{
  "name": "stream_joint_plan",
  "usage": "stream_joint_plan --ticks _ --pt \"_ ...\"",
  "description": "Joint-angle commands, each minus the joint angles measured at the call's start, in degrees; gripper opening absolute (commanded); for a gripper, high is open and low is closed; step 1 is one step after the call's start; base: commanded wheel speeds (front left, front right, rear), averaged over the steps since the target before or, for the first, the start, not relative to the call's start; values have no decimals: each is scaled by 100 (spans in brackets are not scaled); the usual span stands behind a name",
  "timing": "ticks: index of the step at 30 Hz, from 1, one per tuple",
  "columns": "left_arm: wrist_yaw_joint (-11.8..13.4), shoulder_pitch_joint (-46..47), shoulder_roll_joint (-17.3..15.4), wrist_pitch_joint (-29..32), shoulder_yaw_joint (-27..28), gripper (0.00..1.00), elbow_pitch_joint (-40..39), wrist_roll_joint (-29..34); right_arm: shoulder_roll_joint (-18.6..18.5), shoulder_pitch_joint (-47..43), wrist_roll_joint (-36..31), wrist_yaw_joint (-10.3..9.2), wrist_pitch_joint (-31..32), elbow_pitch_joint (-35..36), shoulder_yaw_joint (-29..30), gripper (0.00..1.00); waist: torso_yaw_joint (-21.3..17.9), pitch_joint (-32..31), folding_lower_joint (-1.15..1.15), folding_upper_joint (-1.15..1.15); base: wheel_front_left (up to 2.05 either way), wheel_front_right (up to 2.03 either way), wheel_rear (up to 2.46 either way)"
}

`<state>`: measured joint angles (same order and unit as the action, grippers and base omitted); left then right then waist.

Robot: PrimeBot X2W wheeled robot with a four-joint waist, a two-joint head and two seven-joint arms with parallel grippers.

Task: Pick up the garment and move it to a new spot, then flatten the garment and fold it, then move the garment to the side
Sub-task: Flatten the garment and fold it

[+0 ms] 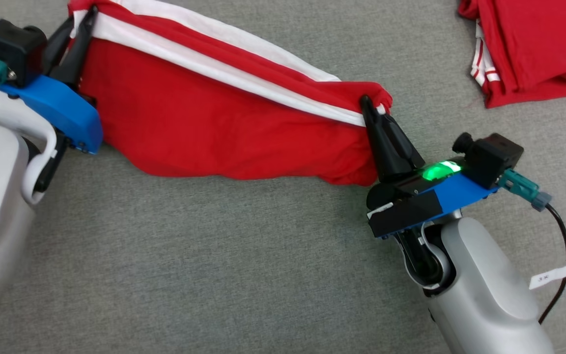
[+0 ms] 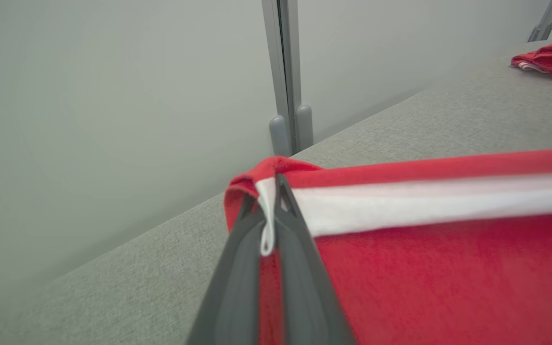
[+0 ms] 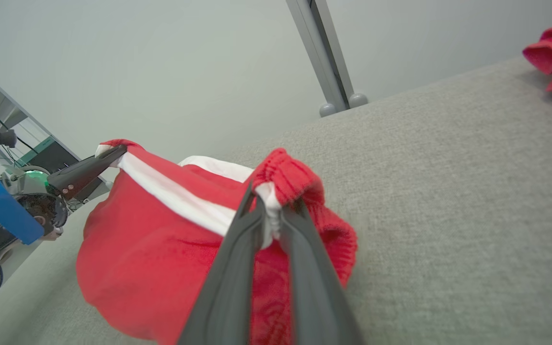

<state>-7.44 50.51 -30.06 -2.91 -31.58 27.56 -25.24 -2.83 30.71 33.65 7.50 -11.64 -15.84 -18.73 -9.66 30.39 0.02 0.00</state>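
Both pairs of jaws are pinched together on the red garment (image 1: 214,132). In the head view, you have the left gripper (image 1: 82,19) clamped on its upper-left corner. The right gripper (image 1: 366,104) is clamped on the bunched end at the right. The cloth is strung between them and sags down towards the grey fabric surface (image 1: 214,275). A white band (image 1: 224,73) runs along its top edge. A second red garment (image 1: 523,49) lies folded at the far right, well apart.

In the left wrist view, your left gripper's fingers (image 2: 237,287) meet on the white band (image 2: 424,206), and red cloth stretches away to the right. A metal post (image 2: 285,72) stands behind against the wall.

In the right wrist view, your right gripper's fingers (image 3: 228,287) close on a gathered red-and-white fold. The left gripper (image 3: 108,155) shows at the left, holding the other end up.
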Motion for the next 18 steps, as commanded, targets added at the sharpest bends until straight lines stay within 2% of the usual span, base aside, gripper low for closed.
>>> stream_joint_plan --ticks 1,2,3,4,5,6,13,18 --pt "-2 201 -52 -82 -65 0 166 -47 -16 168 60 -1 -75 -96 -65 0 -46 21 -2 0 0 0 0" --pt "-2 271 -58 -126 -133 0 282 -91 -16 222 85 -1 -104 -162 -95 0 -74 31 -2 0 0 0 0" --pt "-2 317 -51 -142 -191 0 400 -121 -16 262 87 -1 -137 -223 -109 9 -90 35 -2 0 0 0 0" --pt "-3 376 -50 -194 -236 0 513 -150 -16 308 55 -1 -151 -289 -162 38 -106 33 -2 0 0 0 0" --pt "-2 434 -58 -244 -279 50 636 -153 -15 328 64 -1 -163 -328 -197 100 -120 28 -2 0 0 0 0" --pt "-2 477 -42 -319 -324 100 723 -173 -15 348 51 -1 -182 -375 -206 100 -128 17 -2 0 0 0 0" --pt "-4 557 35 -800 -412 100 1192 -358 -13 137 -435 0 -280 -386 -13 100 -119 -179 -2 0 0 0 0" --pt "-4 451 -22 -1063 -317 100 1346 -576 -12 -326 -962 0 -317 24 404 100 -91 -427 -2 0 0 0 0"
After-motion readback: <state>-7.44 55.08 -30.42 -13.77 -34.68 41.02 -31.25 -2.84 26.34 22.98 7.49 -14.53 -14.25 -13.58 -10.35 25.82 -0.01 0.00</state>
